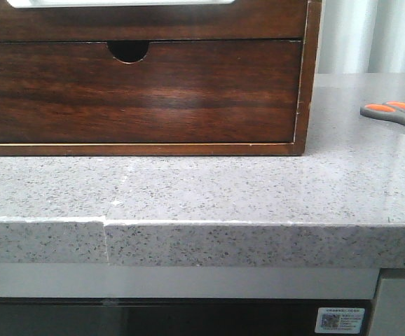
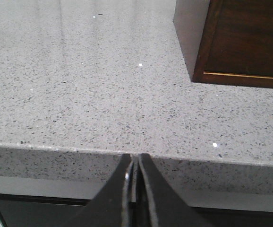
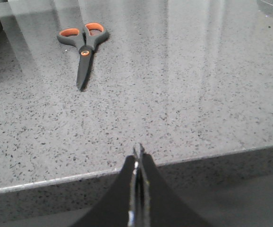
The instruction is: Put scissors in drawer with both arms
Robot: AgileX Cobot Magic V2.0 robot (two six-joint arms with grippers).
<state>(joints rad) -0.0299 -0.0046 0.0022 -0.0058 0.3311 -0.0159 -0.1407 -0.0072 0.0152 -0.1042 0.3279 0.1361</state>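
The scissors (image 1: 397, 114), grey with orange-lined loops, lie flat on the speckled stone counter at the far right, cut off by the frame edge. The right wrist view shows the scissors (image 3: 83, 45) whole, closed, well ahead of my right gripper (image 3: 139, 150), which is shut and empty at the counter's front edge. My left gripper (image 2: 135, 158) is shut and empty, also at the front edge, left of the cabinet. The shallow dark wooden drawer (image 1: 139, 22) is at the top of the cabinet, with a white strip showing above its front. Neither gripper shows in the front view.
The dark wooden cabinet (image 2: 245, 42) stands on the counter (image 1: 209, 189). Its taller lower drawer front (image 1: 139, 98) with a half-round notch is closed. The counter edge has a seam at the front left (image 1: 104, 231).
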